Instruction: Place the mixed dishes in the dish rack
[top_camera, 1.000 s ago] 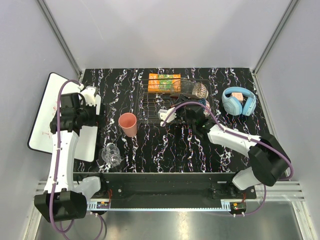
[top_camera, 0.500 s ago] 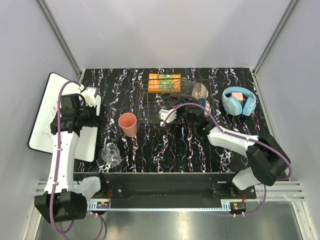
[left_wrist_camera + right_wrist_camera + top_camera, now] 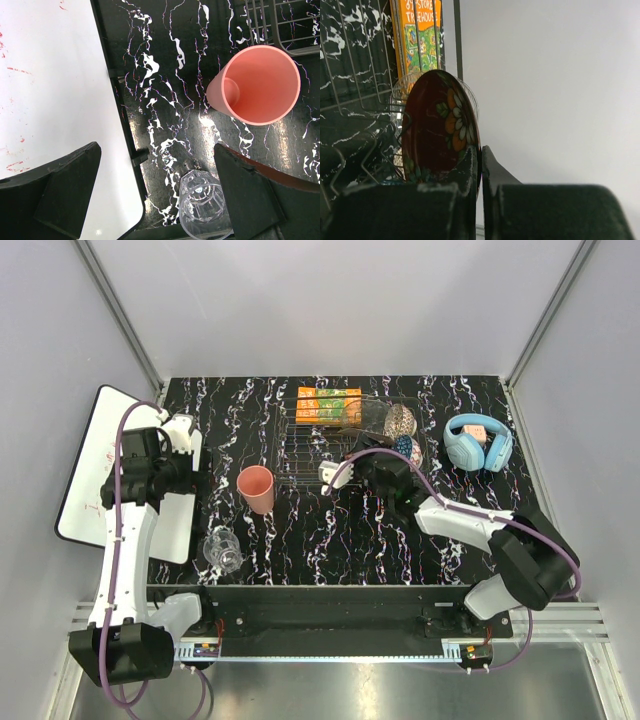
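The left gripper [image 3: 155,150] hangs with its fingers spread wide and nothing between them. Just ahead of it and off to its right stands the pink cup [image 3: 257,85], upright on the black marbled table [image 3: 165,75], its mouth open to the camera. The small glass cup [image 3: 202,210] sits close beside the gripper's right finger. The white board [image 3: 45,90] lies under the left finger.

Over at the wire dish rack [image 3: 300,450], the right gripper [image 3: 481,160] has its fingers pressed tight together. The red floral bowl [image 3: 437,135] stands on edge in the rack, right against the left finger. I cannot tell whether its rim is caught between the fingers. A clear bowl [image 3: 397,90] shows behind it, and beyond that the orange-green box [image 3: 417,30]. The blue headphones [image 3: 478,443] lie well off to this gripper's right.
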Action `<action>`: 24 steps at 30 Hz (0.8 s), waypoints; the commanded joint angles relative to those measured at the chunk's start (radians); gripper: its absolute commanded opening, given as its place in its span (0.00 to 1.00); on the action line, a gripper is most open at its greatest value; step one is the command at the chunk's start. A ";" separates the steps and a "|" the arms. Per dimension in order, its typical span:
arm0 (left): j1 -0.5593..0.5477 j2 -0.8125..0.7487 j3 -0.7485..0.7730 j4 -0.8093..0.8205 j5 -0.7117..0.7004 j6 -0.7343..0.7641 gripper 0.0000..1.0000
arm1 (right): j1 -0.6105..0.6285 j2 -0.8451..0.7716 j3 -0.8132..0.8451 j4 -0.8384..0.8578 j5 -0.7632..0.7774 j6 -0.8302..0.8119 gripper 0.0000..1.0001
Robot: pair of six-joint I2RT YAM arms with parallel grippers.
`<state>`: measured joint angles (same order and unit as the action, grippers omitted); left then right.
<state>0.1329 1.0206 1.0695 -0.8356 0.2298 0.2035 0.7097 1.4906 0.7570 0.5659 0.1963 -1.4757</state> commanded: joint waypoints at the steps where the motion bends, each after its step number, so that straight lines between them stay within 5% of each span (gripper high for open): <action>1: 0.005 -0.010 0.004 0.046 -0.014 0.010 0.99 | -0.010 -0.056 0.079 -0.069 0.005 -0.063 0.00; 24: 0.008 -0.004 0.024 0.046 -0.004 -0.006 0.99 | 0.020 -0.196 0.067 -0.219 -0.015 -0.084 0.00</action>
<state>0.1329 1.0210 1.0695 -0.8356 0.2306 0.2020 0.7231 1.3178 0.8177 0.3058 0.1886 -1.5311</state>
